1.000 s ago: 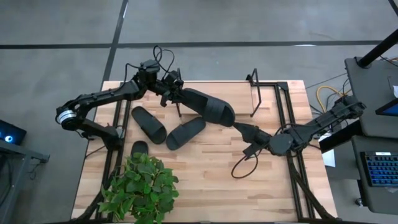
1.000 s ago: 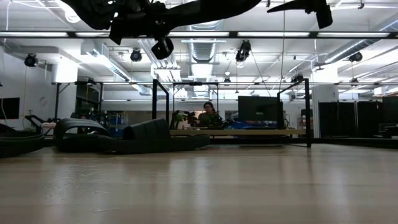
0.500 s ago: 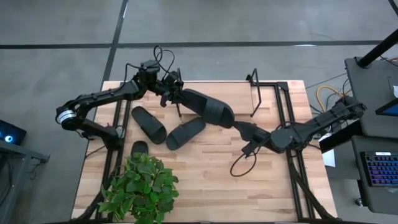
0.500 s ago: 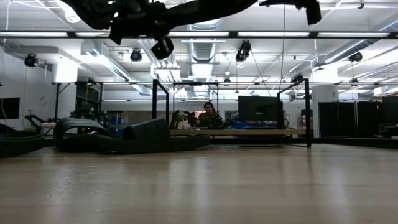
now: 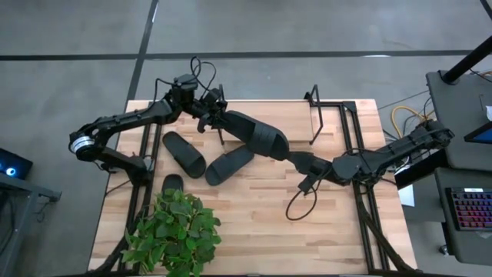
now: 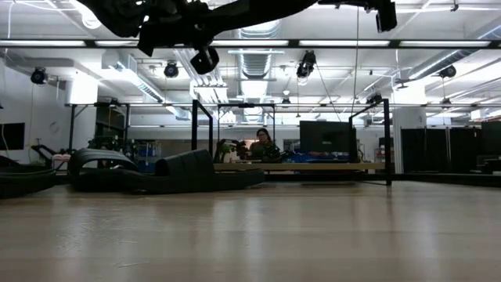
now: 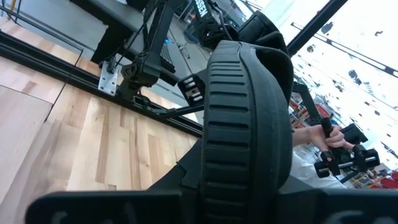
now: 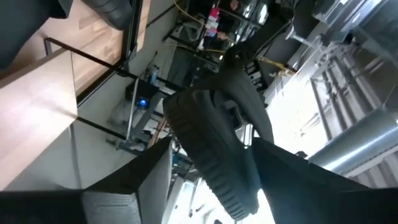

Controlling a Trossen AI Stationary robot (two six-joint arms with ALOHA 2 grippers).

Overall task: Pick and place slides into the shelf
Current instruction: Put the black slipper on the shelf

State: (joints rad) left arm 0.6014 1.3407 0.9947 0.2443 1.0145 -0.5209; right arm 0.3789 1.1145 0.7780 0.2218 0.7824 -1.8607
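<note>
Our left pincer (image 5: 217, 118) is clamped on the heel end of one slide (image 5: 257, 133), holding it in the air near the far edge of the tabletop (image 5: 338, 231), above the shelf (image 5: 314, 115). Our right pincer (image 5: 296, 160) has its fingers apart around the toe end of the same slide; we cannot tell whether they touch it. Two more slides (image 5: 184, 152) (image 5: 227, 164) lie flat on the tabletop left of centre, and a fourth (image 5: 173, 183) peeks out by a leafy plant (image 5: 173, 231) at the near left corner.
</note>
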